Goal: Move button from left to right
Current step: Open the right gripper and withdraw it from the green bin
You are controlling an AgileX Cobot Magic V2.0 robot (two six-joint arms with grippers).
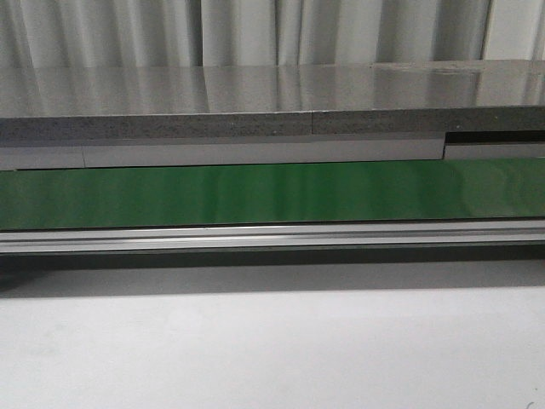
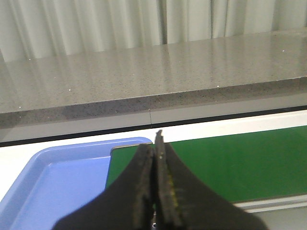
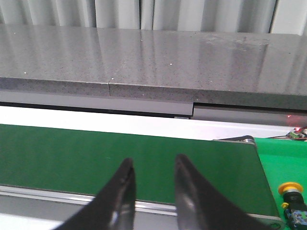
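Observation:
The button [image 3: 292, 191], with a yellow-orange cap on a black body, shows only in the right wrist view, on a green surface past the end of the green conveyor belt [image 3: 120, 160]. My right gripper [image 3: 152, 165] is open and empty over the belt, well apart from the button. My left gripper [image 2: 155, 143] is shut with nothing between its fingers, over the other end of the belt [image 2: 230, 163] beside a blue tray [image 2: 57, 182]. Neither gripper shows in the front view, which holds only the belt [image 1: 272, 194].
A grey stone-look counter [image 1: 255, 98] runs behind the belt. An aluminium rail [image 1: 272, 236] edges the belt's near side, with a white table surface [image 1: 272, 349] in front. The blue tray looks empty in the part shown. Small electronics with a red light [image 3: 295, 133] sit by the belt's end.

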